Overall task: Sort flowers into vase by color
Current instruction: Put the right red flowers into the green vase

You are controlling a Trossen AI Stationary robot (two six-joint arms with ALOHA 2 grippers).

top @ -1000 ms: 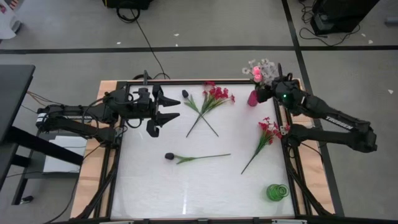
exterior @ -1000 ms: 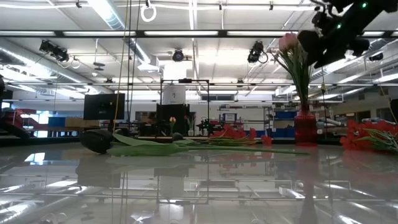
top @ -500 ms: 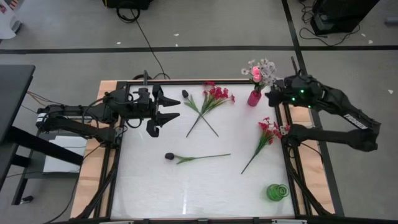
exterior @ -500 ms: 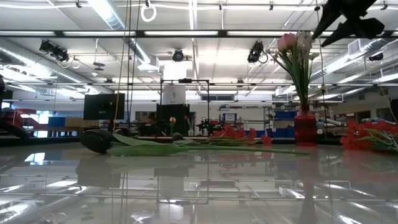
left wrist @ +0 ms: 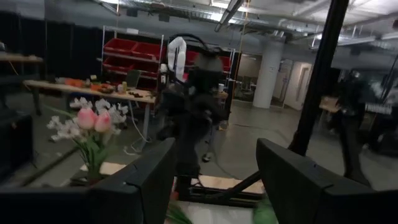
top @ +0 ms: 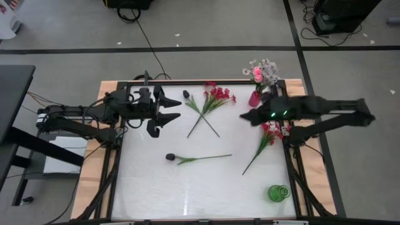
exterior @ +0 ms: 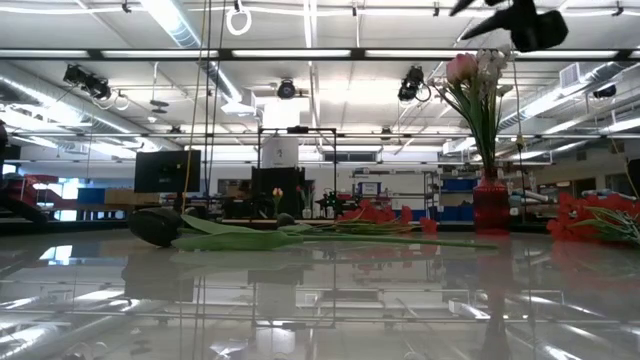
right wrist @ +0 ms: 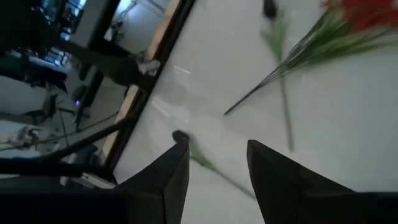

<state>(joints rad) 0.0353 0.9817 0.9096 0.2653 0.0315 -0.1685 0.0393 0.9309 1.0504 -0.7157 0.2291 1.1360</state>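
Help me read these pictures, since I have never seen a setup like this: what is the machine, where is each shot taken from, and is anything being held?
It is a robot with two dark arms at a white table. One picture looks straight down, one looks level across the table top, and two come from cameras on the wrists.

The left hand waits over the table's left side, fingers open and empty. The right hand hangs above the table near the red vase, its fingers apart with nothing between them.

The red vase holds pink buds and white sprays. Lying flat on the table are two red sprays and two dark buds on green stems. A green vase stands empty near the front right corner.
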